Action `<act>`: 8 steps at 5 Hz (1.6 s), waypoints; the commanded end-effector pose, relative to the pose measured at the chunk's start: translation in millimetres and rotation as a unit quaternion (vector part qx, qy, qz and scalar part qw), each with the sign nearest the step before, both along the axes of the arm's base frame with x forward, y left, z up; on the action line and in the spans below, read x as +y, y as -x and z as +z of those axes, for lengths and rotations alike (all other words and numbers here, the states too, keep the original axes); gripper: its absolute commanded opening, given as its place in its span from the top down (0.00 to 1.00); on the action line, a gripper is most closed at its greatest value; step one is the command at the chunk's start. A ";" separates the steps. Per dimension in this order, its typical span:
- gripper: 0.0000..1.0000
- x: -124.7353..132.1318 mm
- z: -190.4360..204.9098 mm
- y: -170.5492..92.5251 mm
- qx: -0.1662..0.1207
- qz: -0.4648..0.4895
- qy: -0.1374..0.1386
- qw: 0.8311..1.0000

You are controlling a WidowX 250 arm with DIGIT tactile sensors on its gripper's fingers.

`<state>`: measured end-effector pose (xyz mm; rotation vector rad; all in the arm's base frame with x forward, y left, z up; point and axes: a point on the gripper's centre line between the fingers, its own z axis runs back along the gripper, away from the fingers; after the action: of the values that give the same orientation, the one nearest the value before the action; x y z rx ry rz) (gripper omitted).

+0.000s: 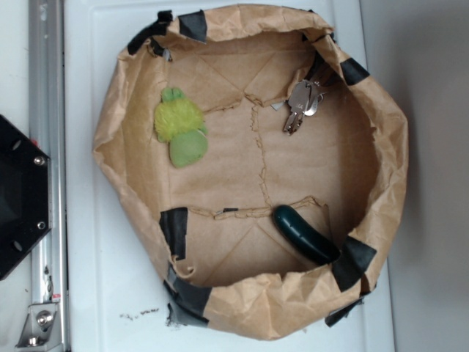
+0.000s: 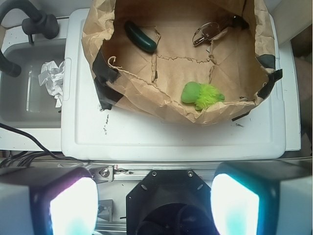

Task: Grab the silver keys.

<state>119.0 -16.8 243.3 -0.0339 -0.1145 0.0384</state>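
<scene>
A white worktop (image 1: 110, 279) is seen, and most of it is taken up by a brown paper basin (image 1: 139, 183) with crumpled, upturned walls patched at the rim with black tape (image 1: 174, 229). To the side of the worktop, in the wrist view, a grey tub (image 2: 29, 105) is shown with a crumpled white paper (image 2: 53, 78) inside it.

On the paper floor three things are laid well apart. A dark green cucumber-shaped object (image 1: 304, 233) is placed against the wall at the lower right corner of the basin in the exterior view. A fuzzy yellow-green plush toy (image 1: 181, 126) is found near the left wall. The silver keys (image 1: 300, 105) are located at the upper right, just beside the wall near a taped patch, their blades pointing toward the middle of the floor.

The gripper (image 2: 154, 208) is held high above the worktop's near edge, outside the basin. Its two fingers (image 2: 73, 208) are spread wide and nothing is grasped between them.
</scene>
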 end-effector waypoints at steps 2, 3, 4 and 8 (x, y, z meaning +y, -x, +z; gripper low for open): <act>0.00 -8.2 -3.9 -50.0 -0.055 0.060 0.011 0.997; 0.00 -6.7 -6.9 -96.5 -0.095 0.091 0.021 0.991; 0.00 3.6 -26.6 -106.2 -0.099 0.136 0.055 0.984; 0.00 27.0 -136.2 -174.9 -0.156 0.223 0.046 0.961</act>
<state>285.0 8.3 87.0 -0.0905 -0.3769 0.5002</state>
